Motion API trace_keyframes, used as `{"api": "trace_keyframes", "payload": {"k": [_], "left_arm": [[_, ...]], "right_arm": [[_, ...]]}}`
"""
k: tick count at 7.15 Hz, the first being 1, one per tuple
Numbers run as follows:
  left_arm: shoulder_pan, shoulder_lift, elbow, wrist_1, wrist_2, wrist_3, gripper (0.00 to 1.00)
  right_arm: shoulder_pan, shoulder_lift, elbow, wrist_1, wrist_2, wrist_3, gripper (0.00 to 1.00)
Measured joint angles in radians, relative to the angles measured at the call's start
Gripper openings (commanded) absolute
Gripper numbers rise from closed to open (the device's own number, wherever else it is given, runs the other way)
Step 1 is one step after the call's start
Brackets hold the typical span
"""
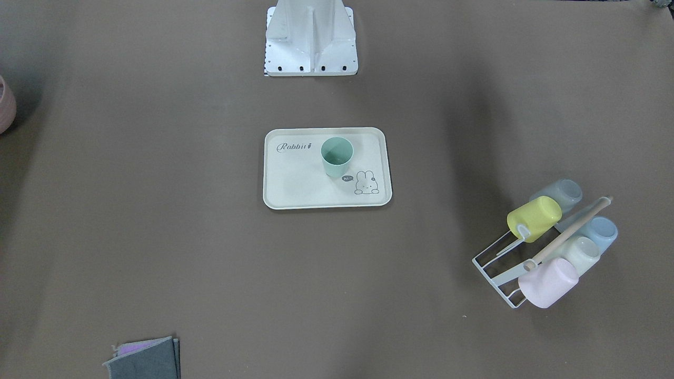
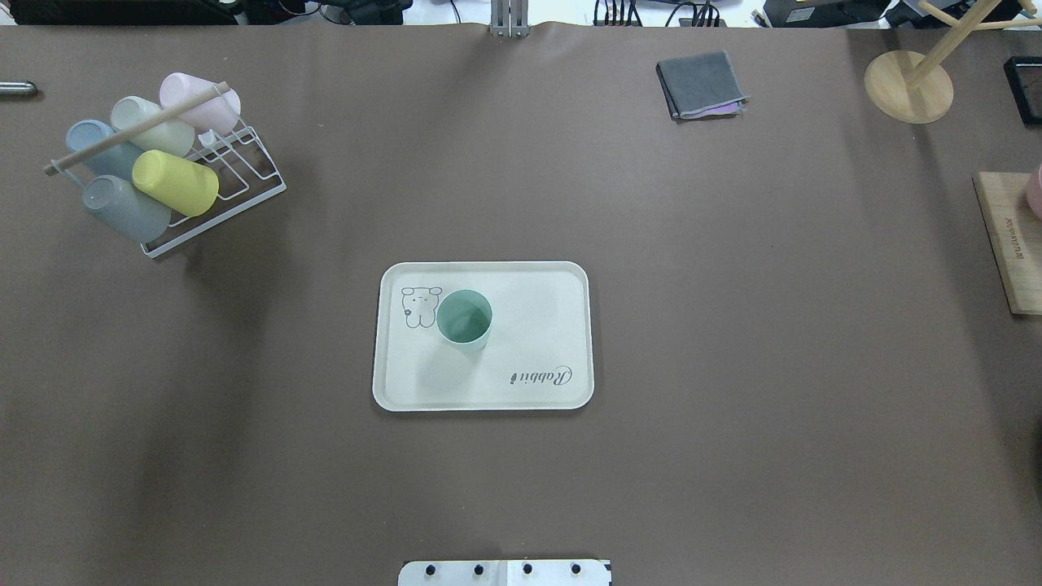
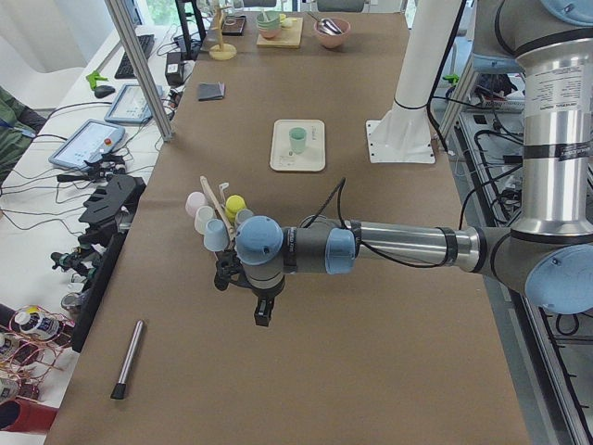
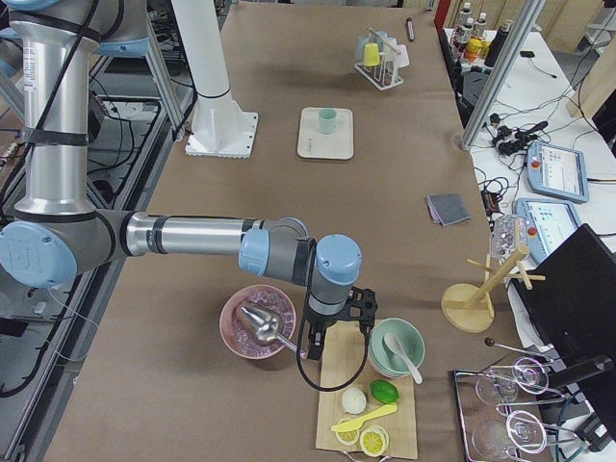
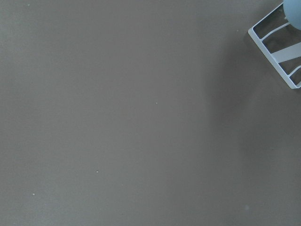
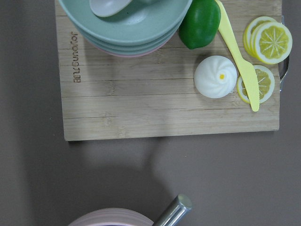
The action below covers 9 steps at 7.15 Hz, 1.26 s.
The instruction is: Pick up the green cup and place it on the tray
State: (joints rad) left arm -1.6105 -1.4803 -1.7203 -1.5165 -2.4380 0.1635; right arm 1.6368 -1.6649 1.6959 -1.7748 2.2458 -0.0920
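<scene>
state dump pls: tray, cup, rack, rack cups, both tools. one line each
Cream rectangular tray: flat on table, one thing on it.
Mint-green plastic cup: upright, mouth up, empty, standing on that tray.
White wire rack: standing on table, loaded.
Five pastel plastic cups: tilted on their sides on that rack.
Left tool: hovers beside rack; open or shut, cannot tell.
Right tool: hovers over wooden cutting board; cannot tell.

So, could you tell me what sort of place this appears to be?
Probably a robotics lab: a grey-and-blue robot arm reaches over a brown-covered table, with a blue-edged control tablet alongside.
</scene>
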Motion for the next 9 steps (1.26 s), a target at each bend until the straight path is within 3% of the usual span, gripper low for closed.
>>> {"api": "trace_keyframes", "payload": {"k": [9], "left_arm": [[-0.016, 0.012, 0.037, -0.014, 0.000, 0.003, 0.99]], "right_arm": [[0.000, 0.000, 0.001, 0.001, 0.002, 0.000, 1.00]]}}
